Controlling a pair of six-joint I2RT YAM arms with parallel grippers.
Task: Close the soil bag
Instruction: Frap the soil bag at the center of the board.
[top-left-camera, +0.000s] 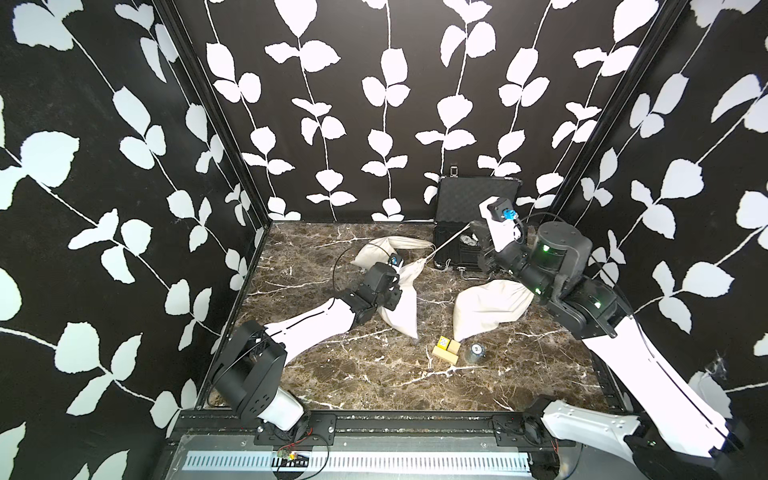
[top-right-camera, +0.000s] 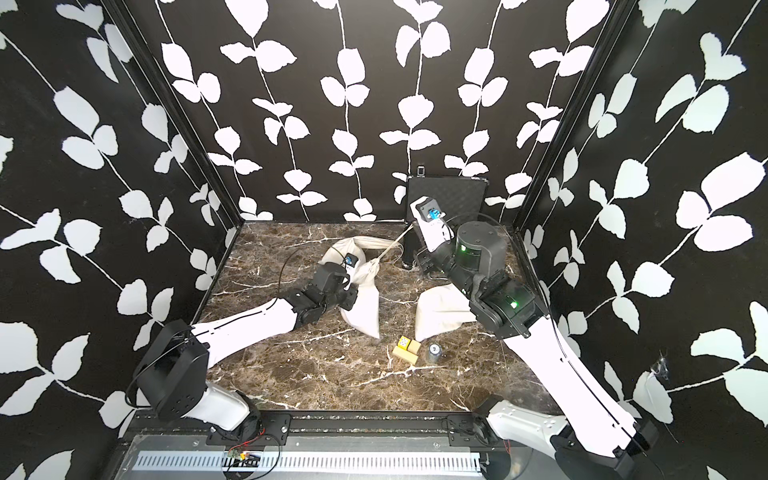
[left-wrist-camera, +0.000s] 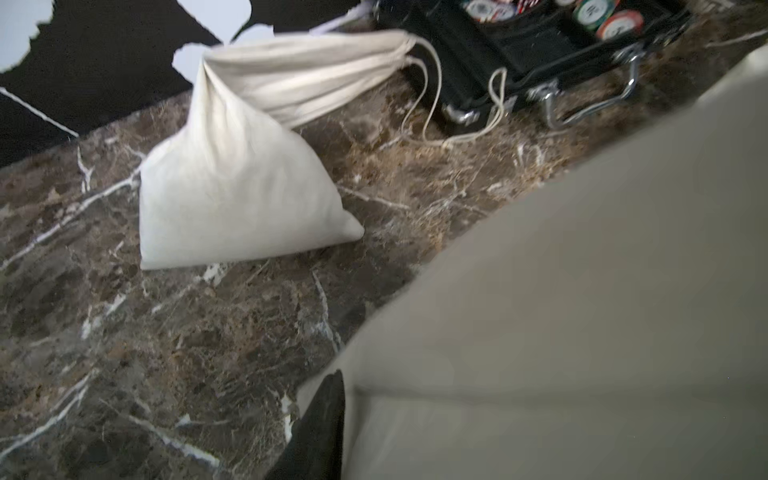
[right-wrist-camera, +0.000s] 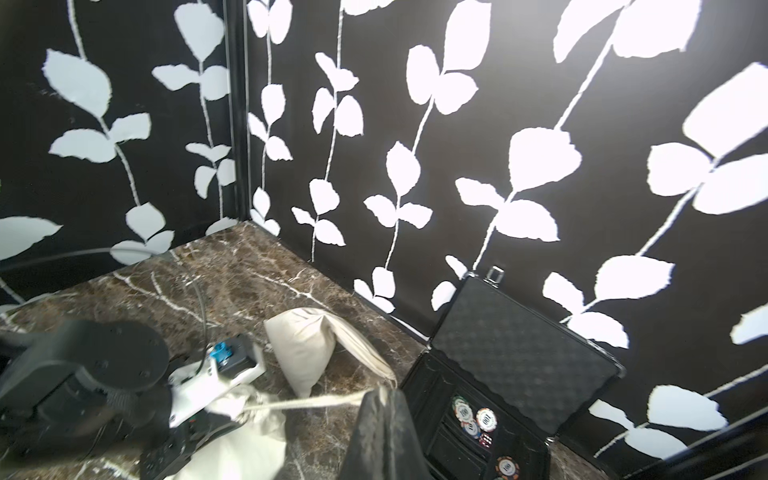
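Nearest me: wooden blocks (top-left-camera: 446, 350) and a small tin (top-left-camera: 475, 352). Soil bag (top-left-camera: 405, 309) mid-table, drawstring (top-left-camera: 449, 242) taut.

I see the soil bag lying on the marble table (top-left-camera: 374, 386) between 2 other cloth bags: the rear bag (top-left-camera: 371, 254) behind it and the side bag (top-left-camera: 490, 305) toward the right arm. The left gripper (top-left-camera: 400, 275) sits on the soil bag just below its bunched neck. Its wrist view is blurred and filled with cloth, so I cannot tell whether the jaws pinch anything. The right gripper (right-wrist-camera: 384, 401) is clamped tight on the drawstring, which runs straight from the neck up to it, near the open black case (top-left-camera: 478, 197) holding poker chips (right-wrist-camera: 473, 415).
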